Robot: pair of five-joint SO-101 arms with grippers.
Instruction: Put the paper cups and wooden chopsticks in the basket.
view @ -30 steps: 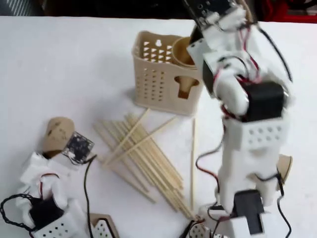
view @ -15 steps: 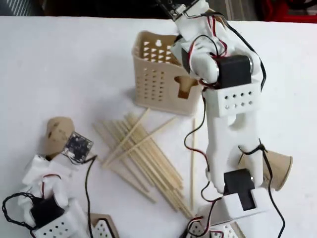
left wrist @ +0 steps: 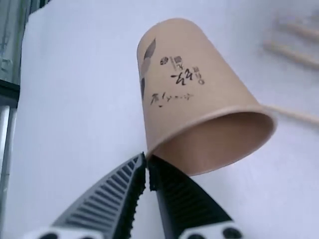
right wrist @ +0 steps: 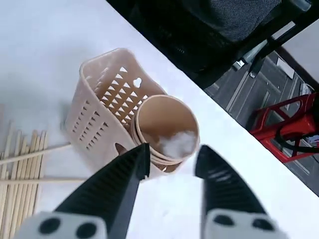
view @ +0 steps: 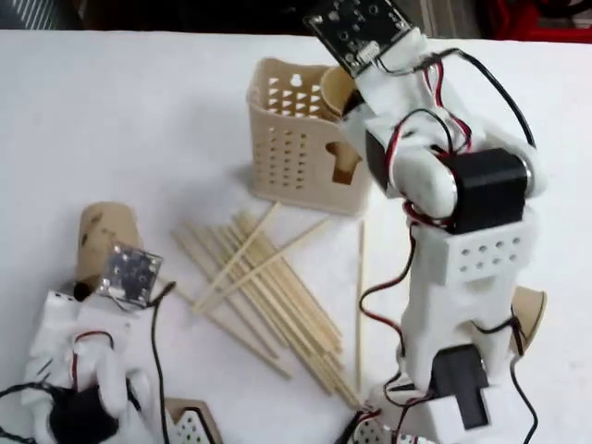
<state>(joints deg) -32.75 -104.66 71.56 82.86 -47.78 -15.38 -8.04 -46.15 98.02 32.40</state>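
A brown paper cup point(left wrist: 194, 99) lies on its side on the white table, and my left gripper point(left wrist: 147, 167) is shut on its rim; from above this cup point(view: 100, 237) is at the left, just beyond the left arm. My right gripper point(right wrist: 173, 154) hangs open above stacked paper cups point(right wrist: 167, 127) that stand in one end of the beige basket point(right wrist: 102, 99). In the high view the basket point(view: 301, 143) stands at the back middle with the cup rim point(view: 335, 88) partly hidden under the right arm. Several wooden chopsticks point(view: 268, 282) lie in a loose pile in front of it.
Another paper cup point(view: 529, 314) lies at the right, mostly hidden behind the right arm's base. One single chopstick point(view: 360, 287) lies apart beside the pile. The table's far left is bare. A black chair and a red object stand past the far edge.
The right arm swung left over the basket, then came back right and rose slightly. The left arm shifted, and its cup moved a little away from the base.
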